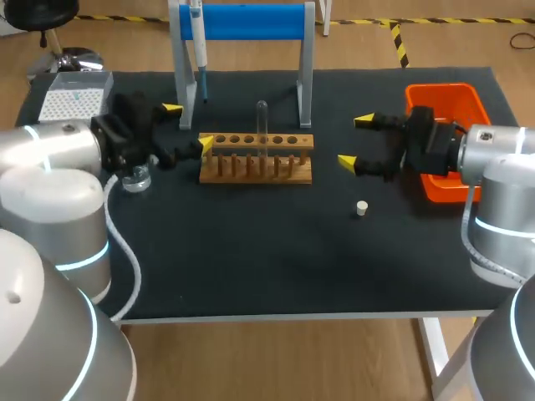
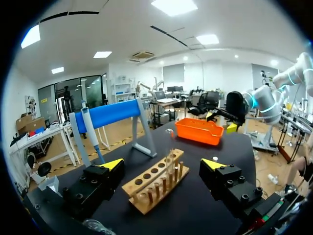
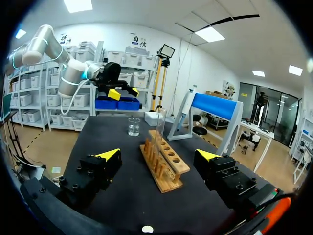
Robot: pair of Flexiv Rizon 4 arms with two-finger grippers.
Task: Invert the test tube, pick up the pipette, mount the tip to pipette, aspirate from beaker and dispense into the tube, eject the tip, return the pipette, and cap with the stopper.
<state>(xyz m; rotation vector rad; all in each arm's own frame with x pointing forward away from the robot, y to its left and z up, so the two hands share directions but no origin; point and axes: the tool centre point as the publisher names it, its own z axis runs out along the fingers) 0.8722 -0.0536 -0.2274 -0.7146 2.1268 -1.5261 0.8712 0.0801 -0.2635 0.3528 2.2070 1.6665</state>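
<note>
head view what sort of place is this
Probably a mock chemistry bench for robot work: a wooden rack holding a glass test tube, a pipette hanging on a blue stand, and a small beaker.

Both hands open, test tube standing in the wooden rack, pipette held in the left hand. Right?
Not quite. The head view shows the pipette hanging on the blue stand, not in the left hand. It and the right hand are open, and the test tube stands in the wooden rack.
</note>
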